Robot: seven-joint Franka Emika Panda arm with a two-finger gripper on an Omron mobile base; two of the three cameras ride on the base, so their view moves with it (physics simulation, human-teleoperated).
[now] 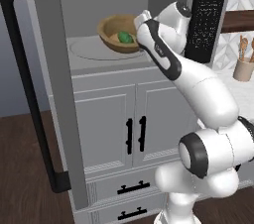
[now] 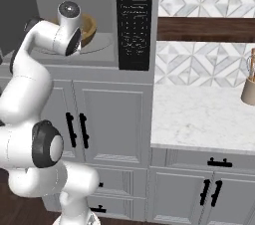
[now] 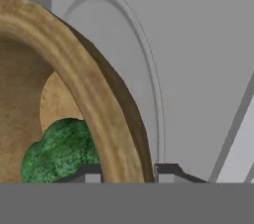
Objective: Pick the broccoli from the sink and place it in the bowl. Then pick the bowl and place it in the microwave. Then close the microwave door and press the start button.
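Open microwave door [image 1: 54,84] flanking cavity mouth

Arm [image 1: 198,84] reaching fwd and up; gripper [image 3: 128,172] fingers astride bowl rim [image 3: 94,99], clamped.

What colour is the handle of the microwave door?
Black; the handle shows best in the left base view.

Even, soft, rendered light with no glare; shadows are faint, though the microwave [image 1: 124,25] cavity sits dimmer. All views look slightly soft and low-resolution.
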